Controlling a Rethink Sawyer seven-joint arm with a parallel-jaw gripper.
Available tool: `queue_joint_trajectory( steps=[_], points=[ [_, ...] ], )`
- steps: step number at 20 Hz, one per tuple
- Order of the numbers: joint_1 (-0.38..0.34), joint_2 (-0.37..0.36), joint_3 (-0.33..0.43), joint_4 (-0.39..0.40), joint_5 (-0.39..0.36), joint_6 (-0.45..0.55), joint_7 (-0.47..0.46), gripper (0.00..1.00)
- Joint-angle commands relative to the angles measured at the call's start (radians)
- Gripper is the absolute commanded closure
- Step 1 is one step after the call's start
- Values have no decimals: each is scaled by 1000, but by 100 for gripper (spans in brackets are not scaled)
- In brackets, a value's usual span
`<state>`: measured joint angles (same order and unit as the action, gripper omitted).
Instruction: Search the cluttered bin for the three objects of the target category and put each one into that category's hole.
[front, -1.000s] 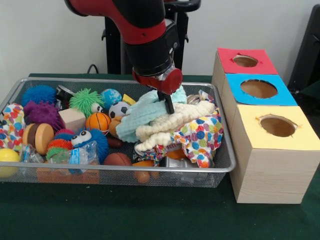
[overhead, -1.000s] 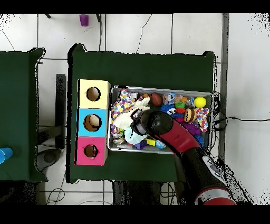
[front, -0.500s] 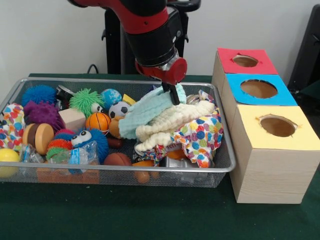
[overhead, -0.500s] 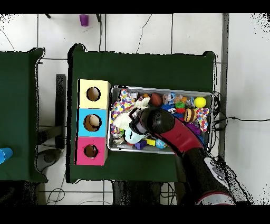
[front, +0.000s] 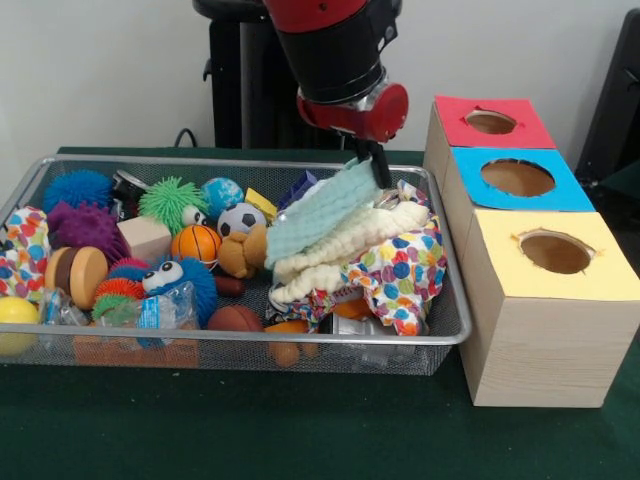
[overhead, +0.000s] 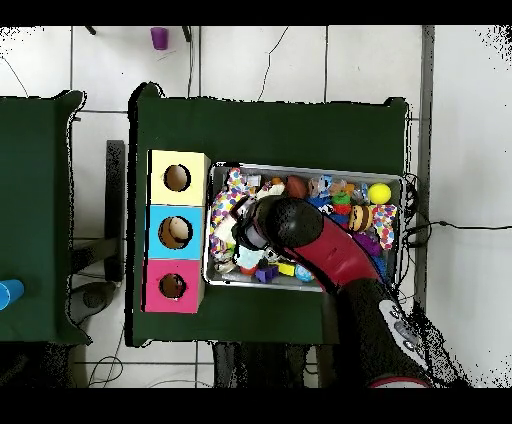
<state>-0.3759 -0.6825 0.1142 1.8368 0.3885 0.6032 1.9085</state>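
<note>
The red and black arm's gripper (front: 380, 170) is pinched shut on one end of a pale mint-green ribbed cloth (front: 315, 212), holding that end up above the wide silver wire-mesh bin (front: 452, 331) while the cloth's other end trails down onto the pile of toys. Under the cloth, inside the bin, lie a cream knobbly cloth (front: 345, 240) and a white cloth with coloured dots (front: 405, 275). The round hole (front: 490, 121) in the red top of the pale wooden box sits just beyond the bin's end nearest the gripper, next to the blue-topped box (front: 517, 178).
</note>
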Motion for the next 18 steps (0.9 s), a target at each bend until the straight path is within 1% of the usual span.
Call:
queue_joint_trajectory(
  steps=[1,4,6,9,10,12,14,15,18],
  points=[
    [28,-37,88,70,103,35,212,100],
    [52,-66,84,98,131,30,213,100],
    [50,-59,96,119,142,-9,182,100],
    [46,-21,89,125,96,-107,125,100],
    [40,-12,96,137,93,-134,113,100],
    [35,-12,106,161,89,-169,108,100],
    [44,-17,95,161,62,-191,106,100],
    [42,-19,98,169,59,-203,106,0],
    [85,-3,31,127,15,-214,125,0]
  ],
)
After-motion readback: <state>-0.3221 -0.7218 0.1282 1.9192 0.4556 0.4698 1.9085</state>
